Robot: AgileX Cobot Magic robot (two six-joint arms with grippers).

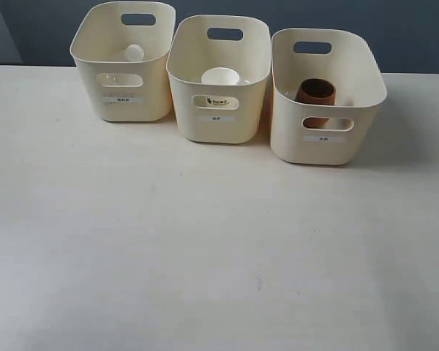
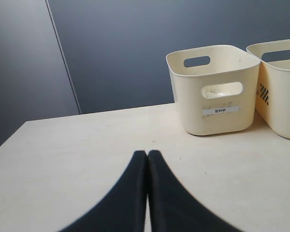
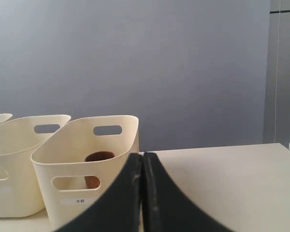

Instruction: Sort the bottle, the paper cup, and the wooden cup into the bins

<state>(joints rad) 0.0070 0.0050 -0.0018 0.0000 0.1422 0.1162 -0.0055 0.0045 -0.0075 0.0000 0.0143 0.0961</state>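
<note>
Three cream bins stand in a row at the back of the table. The left bin (image 1: 124, 62) holds the bottle (image 1: 134, 53), of which the white cap shows. Inside the middle bin (image 1: 218, 77) stands the white paper cup (image 1: 220, 76). The right bin (image 1: 323, 95) contains the reddish-brown wooden cup (image 1: 315, 93), also visible in the right wrist view (image 3: 99, 157). No arm appears in the exterior view. My left gripper (image 2: 147, 153) is shut and empty, high over the table, well short of the left bin (image 2: 212, 89). My right gripper (image 3: 142, 155) is shut and empty well short of the right bin (image 3: 87, 164).
The pale table (image 1: 205, 241) stretches wide in front of the bins. A dark grey-blue wall (image 1: 395, 29) rises behind them. The middle bin's side (image 2: 280, 92) shows at the edge of the left wrist view.
</note>
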